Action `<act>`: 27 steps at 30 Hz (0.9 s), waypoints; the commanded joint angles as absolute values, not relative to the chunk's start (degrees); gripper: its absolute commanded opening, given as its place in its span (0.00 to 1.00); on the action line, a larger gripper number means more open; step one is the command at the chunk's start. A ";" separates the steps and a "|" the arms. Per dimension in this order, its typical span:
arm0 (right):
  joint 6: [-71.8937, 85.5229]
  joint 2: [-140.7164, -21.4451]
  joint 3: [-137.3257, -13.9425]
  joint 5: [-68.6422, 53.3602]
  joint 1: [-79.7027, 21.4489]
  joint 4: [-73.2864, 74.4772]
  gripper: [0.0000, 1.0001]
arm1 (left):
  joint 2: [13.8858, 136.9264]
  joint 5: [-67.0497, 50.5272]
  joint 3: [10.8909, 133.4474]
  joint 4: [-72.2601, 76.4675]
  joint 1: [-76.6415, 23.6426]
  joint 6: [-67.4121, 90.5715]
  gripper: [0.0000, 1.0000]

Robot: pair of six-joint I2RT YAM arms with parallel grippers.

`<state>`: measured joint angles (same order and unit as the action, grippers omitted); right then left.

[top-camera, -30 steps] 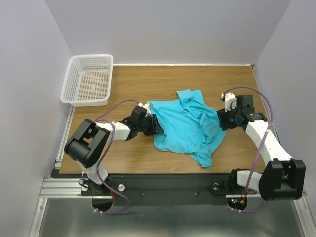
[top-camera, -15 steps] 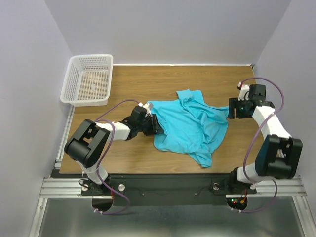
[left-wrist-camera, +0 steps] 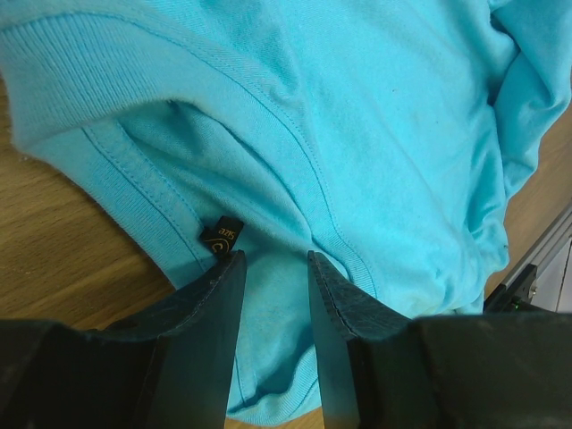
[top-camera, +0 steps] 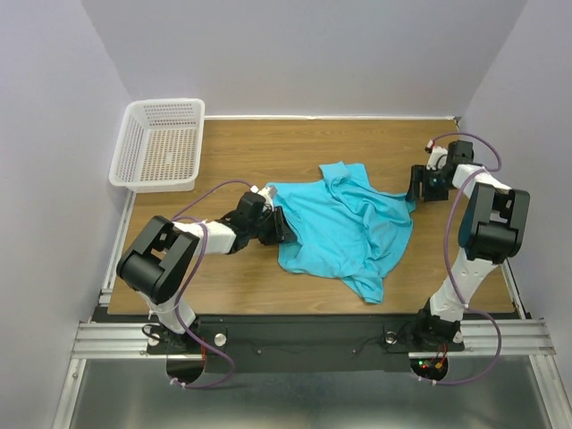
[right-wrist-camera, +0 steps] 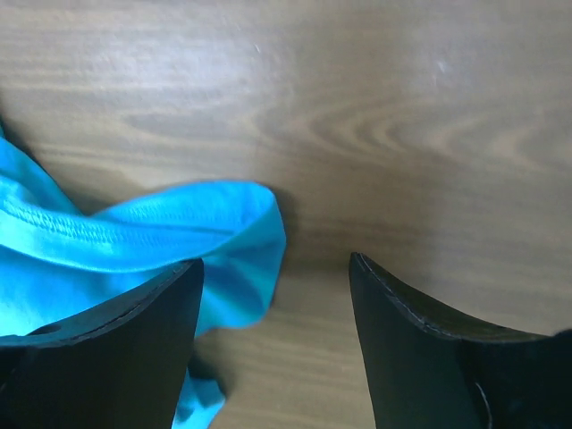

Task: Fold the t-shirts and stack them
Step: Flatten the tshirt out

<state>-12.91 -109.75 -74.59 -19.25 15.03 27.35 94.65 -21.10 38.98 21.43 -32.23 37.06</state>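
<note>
The turquoise t-shirt [top-camera: 344,223] lies crumpled in the middle of the wooden table. My left gripper [top-camera: 282,224] is at its left edge. In the left wrist view the jaws [left-wrist-camera: 275,259] stand narrowly apart just over the shirt [left-wrist-camera: 384,116] at the neck, beside the small dark label [left-wrist-camera: 221,237]. My right gripper [top-camera: 416,189] is low at the shirt's right corner. In the right wrist view it [right-wrist-camera: 275,264] is open, and a rolled blue edge [right-wrist-camera: 134,241] reaches into the gap by the left finger without being held.
A white mesh basket [top-camera: 121,154] stands at the table's far left corner. Bare wood [top-camera: 268,147] lies behind the shirt and along the front [top-camera: 241,286]. Walls close in on the left, right and back.
My right arm has come down by the shirt's far right corner. The left arm and the shirt have stayed put.
</note>
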 commanded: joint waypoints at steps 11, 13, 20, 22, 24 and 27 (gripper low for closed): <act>-16.70 -114.26 -77.61 -29.78 14.94 24.87 0.42 | 93.78 -18.37 37.62 16.61 -31.90 35.16 0.47; -17.75 -113.91 -77.08 -30.49 14.94 24.96 0.30 | 92.38 -17.67 38.05 15.82 -31.90 35.16 0.47; -18.37 -111.63 -76.29 -28.92 16.17 24.70 0.01 | 85.00 -12.93 39.20 11.61 -31.73 33.93 0.61; -16.88 -110.66 -76.12 -26.82 17.57 24.09 0.01 | 81.49 -11.78 38.67 9.85 -31.55 34.01 0.66; -14.34 -107.59 -74.89 -20.94 18.80 21.47 0.01 | 78.32 -11.08 37.45 8.36 -31.38 34.36 0.67; -11.79 -101.72 -70.32 -10.40 21.18 18.03 0.01 | 75.42 -11.34 34.99 7.03 -31.29 35.42 0.68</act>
